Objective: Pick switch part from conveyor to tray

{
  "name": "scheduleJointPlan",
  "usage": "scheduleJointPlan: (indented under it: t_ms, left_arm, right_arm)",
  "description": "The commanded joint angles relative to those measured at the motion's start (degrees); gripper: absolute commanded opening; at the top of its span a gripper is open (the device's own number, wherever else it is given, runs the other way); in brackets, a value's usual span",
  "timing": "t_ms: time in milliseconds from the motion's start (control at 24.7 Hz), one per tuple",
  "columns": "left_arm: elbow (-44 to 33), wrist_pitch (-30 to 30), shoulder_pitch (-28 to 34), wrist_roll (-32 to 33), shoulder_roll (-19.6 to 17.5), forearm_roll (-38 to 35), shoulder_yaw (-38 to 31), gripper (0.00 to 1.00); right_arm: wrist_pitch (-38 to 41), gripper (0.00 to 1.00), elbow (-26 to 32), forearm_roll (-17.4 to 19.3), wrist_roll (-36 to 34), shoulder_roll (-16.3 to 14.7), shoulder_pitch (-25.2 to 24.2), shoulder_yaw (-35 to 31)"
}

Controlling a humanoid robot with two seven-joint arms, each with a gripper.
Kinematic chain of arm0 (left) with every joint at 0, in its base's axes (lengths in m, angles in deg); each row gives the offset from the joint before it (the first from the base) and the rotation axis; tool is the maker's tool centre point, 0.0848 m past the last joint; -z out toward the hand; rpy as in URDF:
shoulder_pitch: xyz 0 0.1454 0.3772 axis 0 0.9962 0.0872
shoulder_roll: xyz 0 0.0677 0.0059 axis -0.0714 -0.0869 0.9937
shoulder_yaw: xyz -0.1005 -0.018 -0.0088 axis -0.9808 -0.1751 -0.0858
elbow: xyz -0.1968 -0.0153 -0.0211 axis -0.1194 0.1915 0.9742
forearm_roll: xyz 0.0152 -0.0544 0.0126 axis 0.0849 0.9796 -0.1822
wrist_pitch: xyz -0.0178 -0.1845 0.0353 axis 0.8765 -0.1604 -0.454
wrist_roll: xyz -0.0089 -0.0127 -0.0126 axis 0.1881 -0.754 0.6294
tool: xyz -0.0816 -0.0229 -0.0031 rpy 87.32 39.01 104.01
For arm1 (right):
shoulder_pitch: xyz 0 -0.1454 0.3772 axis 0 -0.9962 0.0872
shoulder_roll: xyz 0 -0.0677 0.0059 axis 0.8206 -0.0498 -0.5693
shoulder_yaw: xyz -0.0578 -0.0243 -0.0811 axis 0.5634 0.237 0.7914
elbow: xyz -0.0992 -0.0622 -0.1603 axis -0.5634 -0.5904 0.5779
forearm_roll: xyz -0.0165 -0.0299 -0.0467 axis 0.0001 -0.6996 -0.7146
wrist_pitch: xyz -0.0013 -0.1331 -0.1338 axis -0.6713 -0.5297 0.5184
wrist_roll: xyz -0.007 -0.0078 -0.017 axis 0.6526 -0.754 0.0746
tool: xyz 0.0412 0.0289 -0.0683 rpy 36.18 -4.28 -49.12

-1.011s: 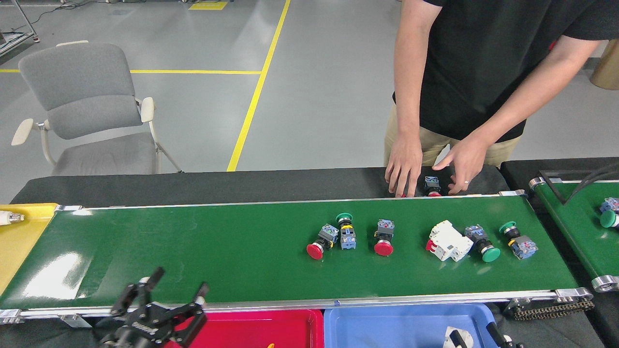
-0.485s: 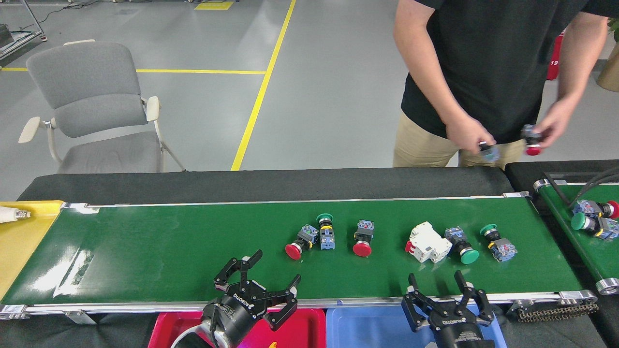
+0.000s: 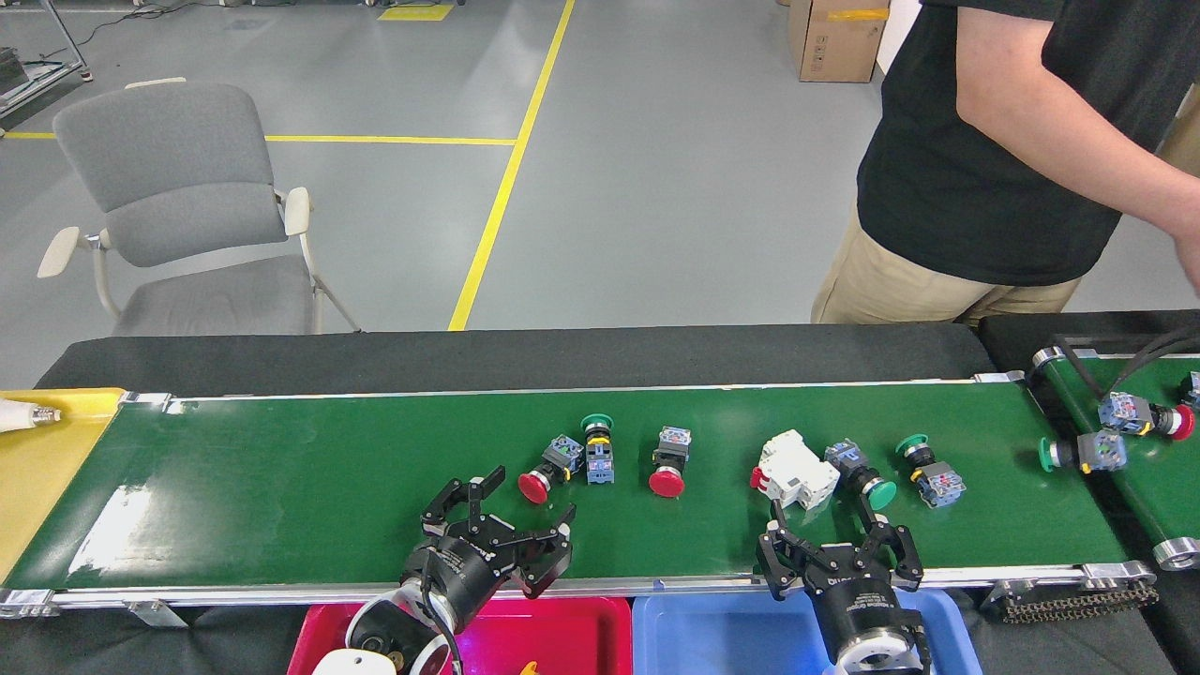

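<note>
conveyor [image 3: 281, 487]: glossy dark-green belt, silver rails
switch parts [image 3: 600, 459]: red and green buttons lying mid-belt
trays [image 3: 553, 628]: red, blue, below near rail

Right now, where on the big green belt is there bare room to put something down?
The conveyor is bare between the yellow tray and the left gripper. From the red button to the white breaker, it is crowded.

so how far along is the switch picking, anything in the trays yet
Nothing looks finished: the visible parts of the red tray and blue tray show no switch part. In hand: nothing. The left gripper and right gripper hover open over the conveyor. Left: two red-capped switches, three green-capped ones and a white breaker lie on the belt.
</note>
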Motion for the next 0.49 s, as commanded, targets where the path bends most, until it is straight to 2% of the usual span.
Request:
scheduleJointPlan:
  t_ms: [0, 81, 121, 162, 202, 364, 404, 445]
  left_arm:
    - [0.3, -0.8, -1.3, -0.7, 0.0, 0.2, -0.2, 0.9]
    - [0.6, -1.3, -1.3, -0.7, 0.0, 0.3, -0.2, 0.75]
    - [0.7, -1.3, -1.3, -0.7, 0.0, 0.3, -0.1, 0.61]
    - [0.9, -1.2, -1.3, -0.7, -0.1, 0.3, -0.1, 0.41]
    - [1.6, -1.3, -1.3, -0.7, -0.1, 0.6, -0.2, 0.26]
    - [3.4, -1.1, -1.3, -1.5, 0.2, 1.3, -2.4, 0.11]
    - [3.3, -1.0, -1.3, -2.8, 0.0, 1.3, -2.4, 0.08]
    - [3.2, -0.8, -0.9, -4.4, -0.3, 1.3, -2.4, 0.06]
  right_arm:
    - [-0.2, 0.99, -0.6, -0.1, 0.0, 0.4, 1.6, 0.8]
    - [-0.2, 0.99, -1.6, -0.1, 0.0, 0.8, 2.9, 1.6]
    - [-0.2, 0.99, -2.3, -0.1, 0.0, 1.1, 3.6, 2.1]
    - [-0.2, 0.99, -3.1, -0.1, 0.0, 1.4, 4.5, 2.6]
    - [-0.2, 0.99, -4.2, -0.1, 0.0, 1.7, 5.4, 2.8]
    - [-0.6, 0.99, -8.8, -0.1, 0.0, 3.4, 9.8, 3.9]
    - [-0.6, 0.94, -9.9, -0.1, 0.0, 3.5, 10.7, 4.4]
    - [-0.5, 0.8, -10.4, -0.1, 0.0, 3.3, 11.3, 5.1]
